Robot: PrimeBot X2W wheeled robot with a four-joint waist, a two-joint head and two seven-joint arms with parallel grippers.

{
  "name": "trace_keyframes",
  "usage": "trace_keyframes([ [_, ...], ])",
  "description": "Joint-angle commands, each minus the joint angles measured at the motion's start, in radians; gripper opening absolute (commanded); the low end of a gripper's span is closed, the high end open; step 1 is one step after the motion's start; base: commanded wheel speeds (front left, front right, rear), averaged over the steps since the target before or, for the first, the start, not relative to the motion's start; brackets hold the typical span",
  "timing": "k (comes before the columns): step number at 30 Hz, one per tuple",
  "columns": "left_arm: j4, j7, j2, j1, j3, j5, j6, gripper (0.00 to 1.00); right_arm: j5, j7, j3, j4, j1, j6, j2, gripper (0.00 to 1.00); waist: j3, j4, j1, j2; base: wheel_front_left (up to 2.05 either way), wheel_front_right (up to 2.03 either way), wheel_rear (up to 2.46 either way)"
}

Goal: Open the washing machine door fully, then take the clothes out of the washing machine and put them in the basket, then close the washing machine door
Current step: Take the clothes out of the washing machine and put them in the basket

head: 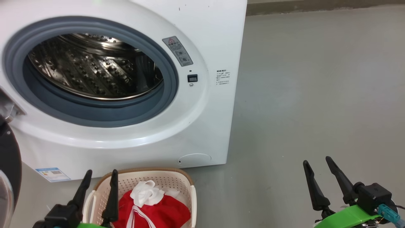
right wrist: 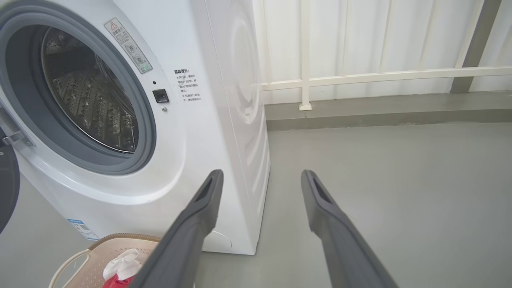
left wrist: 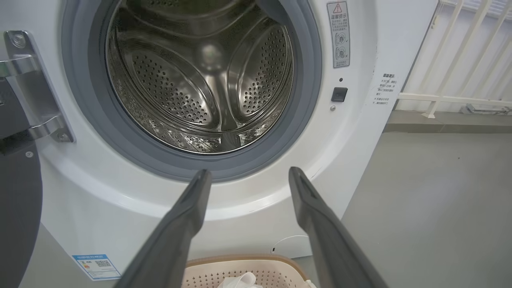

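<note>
Facing the white washing machine, standing open on the grey floor.

Seeing the black washing machine door swung out at the left edge, baring the steel drum inside the grey rubber ring; finding the basket just before the machine's front, with the red and white clothes lying in it; hovering the left gripper by the basket's left end, fingers spread and pinching nothing; hovering the right gripper well off to the right above the floor, fingers likewise spread and gripping nothing.
</note>
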Motion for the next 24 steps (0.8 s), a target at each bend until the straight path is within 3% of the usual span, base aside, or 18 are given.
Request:
trace_keyframes([
  [1, -0.036, -0.005, 0.009, 0.001, 0.028, 0.015, -0.006, 1.0, 0.007, -0.006, 0.016, -0.028, -0.002, 0.006, -0.016, 1.0, -0.009, 0.002, 0.0, -0.0001, 0.0, 0.0, 0.0],
  [24, -0.141, -0.005, 0.006, 0.134, 0.052, 0.015, -0.006, 1.0, 0.004, -0.006, -0.015, -0.043, 0.056, 0.006, -0.015, 1.0, -0.052, 0.001, 0.0, -0.0001, 0.0, 0.0, 0.0],
])
